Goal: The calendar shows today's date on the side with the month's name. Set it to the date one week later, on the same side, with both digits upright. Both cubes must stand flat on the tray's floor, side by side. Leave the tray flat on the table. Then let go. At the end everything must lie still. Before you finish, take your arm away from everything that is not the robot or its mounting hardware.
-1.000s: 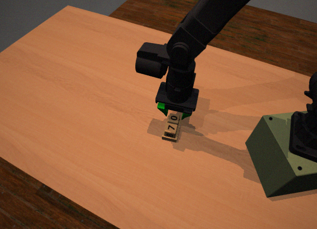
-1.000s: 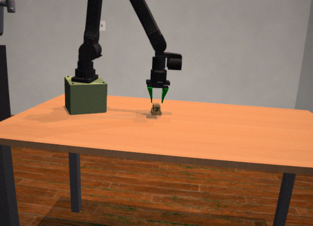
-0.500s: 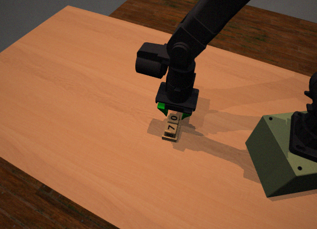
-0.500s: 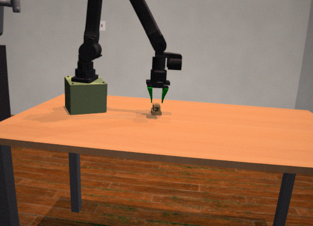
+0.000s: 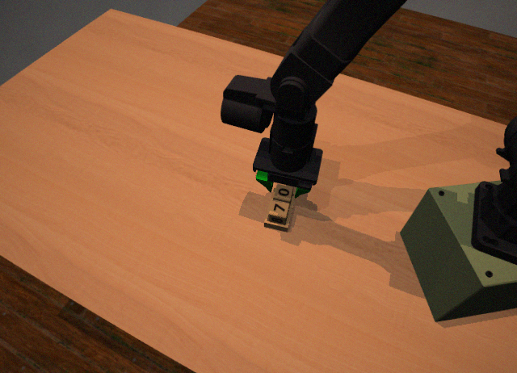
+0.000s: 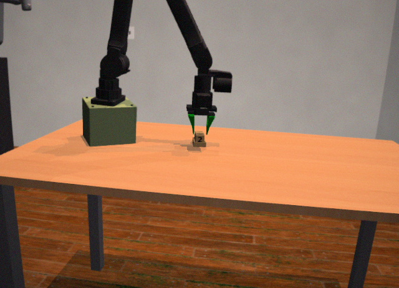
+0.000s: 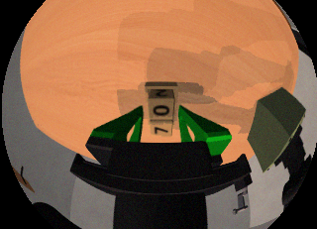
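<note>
A small wooden calendar tray (image 5: 275,224) (image 6: 199,144) lies flat on the table and holds two digit cubes in a row. In the top view their top faces read 7 (image 5: 279,206) and 0 (image 5: 285,192). The exterior camera looks along the row and sees one cube (image 6: 199,137) with a 2 on its end face. The wrist view shows the cubes (image 7: 162,117) from above between the green fingers. My gripper (image 5: 283,186) (image 6: 200,133) (image 7: 160,109) points straight down. It is partly open, with its fingertips at either side of the top of the 0 cube and a small gap on each side.
The arm's green base block (image 5: 451,244) (image 6: 109,125) (image 7: 273,124) stands on the table (image 5: 125,152) (image 6: 257,169) to one side of the tray. The arm reaches over from it. The table edges are far from the tray.
</note>
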`<control>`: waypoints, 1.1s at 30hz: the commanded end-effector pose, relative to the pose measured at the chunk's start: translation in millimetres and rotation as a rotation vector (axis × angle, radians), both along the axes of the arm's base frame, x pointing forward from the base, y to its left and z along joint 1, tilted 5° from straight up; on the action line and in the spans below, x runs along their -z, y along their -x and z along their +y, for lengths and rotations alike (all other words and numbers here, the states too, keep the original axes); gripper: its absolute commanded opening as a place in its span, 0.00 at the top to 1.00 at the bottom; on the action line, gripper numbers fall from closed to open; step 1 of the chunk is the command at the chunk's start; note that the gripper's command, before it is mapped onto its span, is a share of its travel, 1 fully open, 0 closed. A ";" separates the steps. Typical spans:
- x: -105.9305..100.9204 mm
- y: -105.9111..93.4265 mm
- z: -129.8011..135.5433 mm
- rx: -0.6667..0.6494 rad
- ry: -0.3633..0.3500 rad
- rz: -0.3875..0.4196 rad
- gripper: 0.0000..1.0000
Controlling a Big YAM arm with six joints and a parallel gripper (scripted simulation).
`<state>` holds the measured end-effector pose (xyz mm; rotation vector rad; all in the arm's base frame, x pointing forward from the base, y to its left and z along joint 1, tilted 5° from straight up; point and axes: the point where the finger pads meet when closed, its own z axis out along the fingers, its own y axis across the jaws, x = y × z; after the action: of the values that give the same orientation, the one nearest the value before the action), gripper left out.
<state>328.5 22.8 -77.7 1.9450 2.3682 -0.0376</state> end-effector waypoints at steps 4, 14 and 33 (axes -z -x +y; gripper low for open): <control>12.3 -6.3 -3.6 -0.003 -0.002 -0.012 0.54; 21.7 -6.3 -3.3 -0.006 -0.002 -0.011 0.54; 21.8 -6.2 -3.2 -0.006 -0.002 -0.011 0.54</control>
<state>329.2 21.9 -96.7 1.9433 2.3697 -0.0380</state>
